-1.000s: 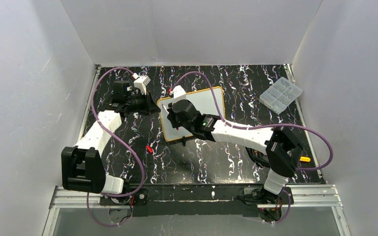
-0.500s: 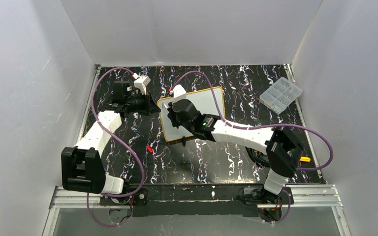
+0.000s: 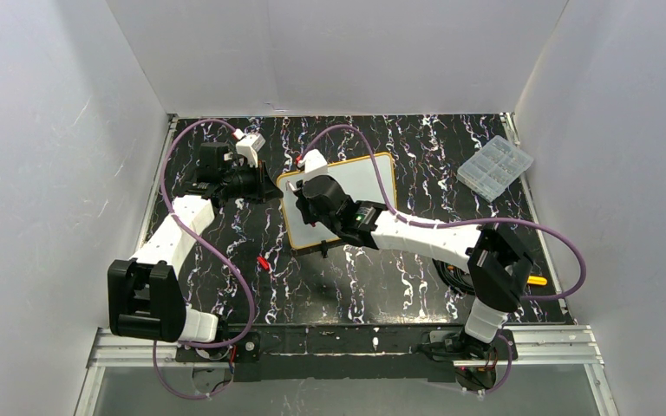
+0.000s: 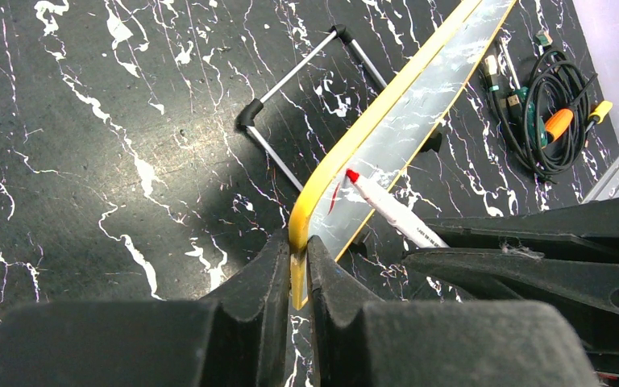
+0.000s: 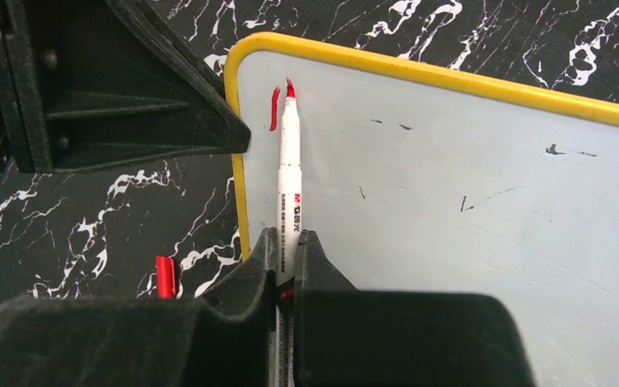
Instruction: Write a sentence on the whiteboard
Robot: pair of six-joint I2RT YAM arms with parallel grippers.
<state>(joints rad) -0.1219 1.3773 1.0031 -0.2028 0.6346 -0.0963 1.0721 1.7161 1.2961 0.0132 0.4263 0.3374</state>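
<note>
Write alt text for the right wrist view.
The right hand grips a red marker, its tip on the whiteboard near the top-left corner, beside one short red stroke. The left hand pinches the board's yellow frame; a red cap lies on the marbled table.

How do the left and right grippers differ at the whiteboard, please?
The left gripper is shut on the whiteboard's yellow edge; the right gripper is shut on a red marker. The left gripper touches the whiteboard itself; the right gripper only presses the marker tip on it, beside a short red stroke. Both are shut.
</note>
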